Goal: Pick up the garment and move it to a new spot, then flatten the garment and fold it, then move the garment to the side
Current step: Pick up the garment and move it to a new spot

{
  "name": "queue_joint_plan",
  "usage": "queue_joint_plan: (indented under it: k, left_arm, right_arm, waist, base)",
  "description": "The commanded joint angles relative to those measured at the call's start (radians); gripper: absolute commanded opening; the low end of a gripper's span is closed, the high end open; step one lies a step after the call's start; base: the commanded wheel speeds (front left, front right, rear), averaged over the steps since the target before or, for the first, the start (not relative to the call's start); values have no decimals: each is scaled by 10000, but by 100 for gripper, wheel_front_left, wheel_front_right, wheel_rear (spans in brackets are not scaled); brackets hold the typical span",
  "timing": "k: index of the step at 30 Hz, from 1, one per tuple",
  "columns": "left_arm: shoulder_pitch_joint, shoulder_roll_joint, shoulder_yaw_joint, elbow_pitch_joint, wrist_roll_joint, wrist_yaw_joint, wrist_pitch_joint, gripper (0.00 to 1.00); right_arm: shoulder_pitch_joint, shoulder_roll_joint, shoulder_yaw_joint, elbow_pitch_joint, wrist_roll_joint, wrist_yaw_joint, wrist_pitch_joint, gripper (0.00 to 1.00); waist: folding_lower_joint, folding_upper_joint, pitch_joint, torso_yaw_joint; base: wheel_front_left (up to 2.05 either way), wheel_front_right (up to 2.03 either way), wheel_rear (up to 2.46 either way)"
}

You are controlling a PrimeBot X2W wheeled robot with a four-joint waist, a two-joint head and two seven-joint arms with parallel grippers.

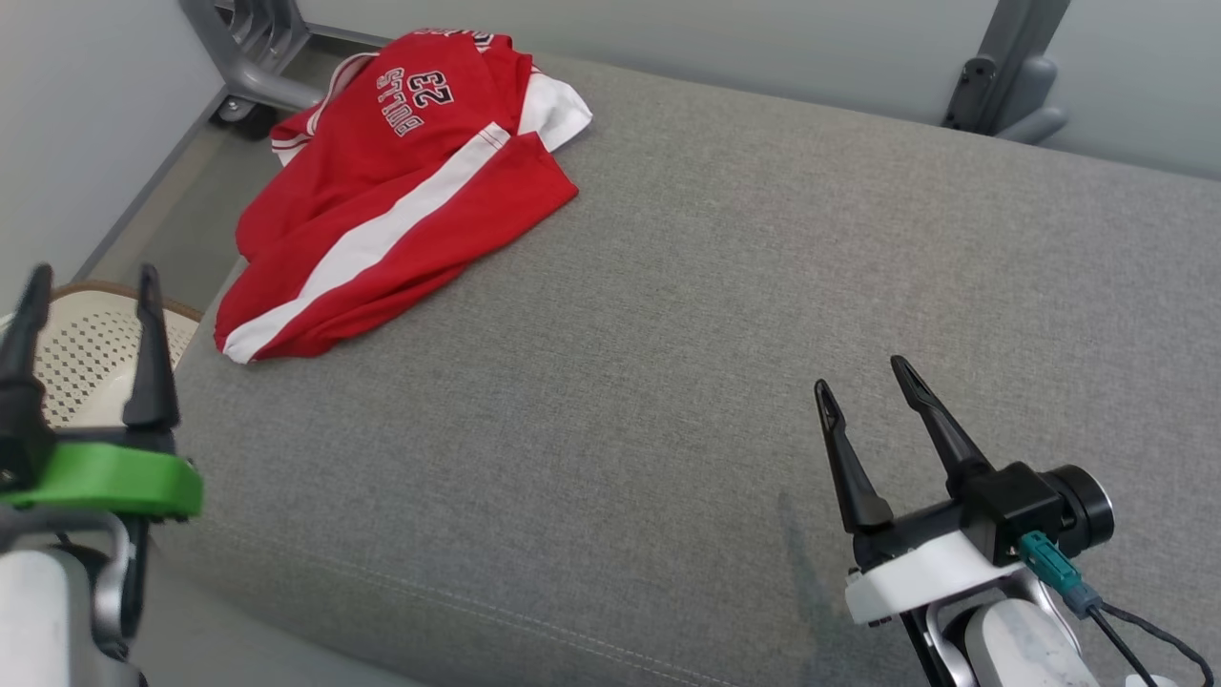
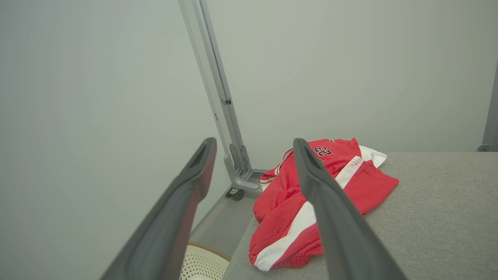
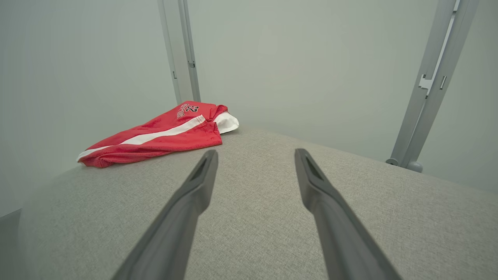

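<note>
The garment [image 1: 382,191] [image 2: 276,202] [image 3: 163,134] is red with a broad white stripe, and it carries dark letters and the number 23. It lies crumpled at the far left corner of the counter [image 1: 668,334] [image 3: 253,241], and a white part of it shows at its far right end. Its left edge reaches the left side of the counter and seems to hang a little over it. The counter is covered with grey cloth, and the wide part of it to the right of the garment and nearer is bare.

Behind the garment a grey metal post [image 1: 248,57] [image 2: 221,97] [image 3: 183,50] rises before the pale wall, and a second post [image 1: 1002,67] [image 3: 432,85] stands at the far right. Beside the counter on the near left, lower down, there is a white basket [image 1: 86,343] [image 2: 202,264] with small holes and a brown rim.

The left jaws stand wide and hold nothing; their fingers [image 1: 150,353] [image 2: 334,233] are at the near left, over the basket and the edge of the counter, well apart from the garment. The right jaws are also wide and empty, and their fingers [image 1: 844,458] [image 3: 334,233] are above the near right part of the counter, pointing toward the far side.
</note>
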Motion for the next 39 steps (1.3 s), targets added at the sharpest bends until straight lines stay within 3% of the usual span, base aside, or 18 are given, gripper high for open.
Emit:
queue_joint_plan:
  k: [1, 9, 17, 29, 39]
  left_arm:
    - [-479, 258, 92, 125, -169, -111, 205, 100]
    - [-2310, 1261, 0, 1759, -797, -477, 1451, 100]
    - [-3510, 1676, -583, 3691, -1336, -598, 1831, 100]
    - [-4275, 1979, -2174, 5659, -2485, -633, 2108, 100]
    - [-4748, 2104, -2733, 6967, -3281, -630, 2150, 100]
  right_arm:
    - [-204, -43, -6, -45, -157, -3, -33, 100]
    - [-870, -45, 51, -114, -762, -3, -33, 100]
    - [-1429, -201, 21, -318, -1052, -4, -33, 100]
    - [-1529, -364, -12, -923, -1218, -5, -33, 100]
    - [-1544, -416, 77, -1342, -1352, -5, -31, 100]
  waist:
    - [0, 111, 485, -418]
    - [0, 111, 1636, -1348]
    - [0, 111, 2658, -2169]
    - [0, 111, 3235, -2437]
    - [0, 111, 3423, -2621]
  base:
    - [0, 0, 0]
    - [0, 0, 0]
    - [0, 0, 0]
    - [0, 0, 0]
    - [0, 0, 0]
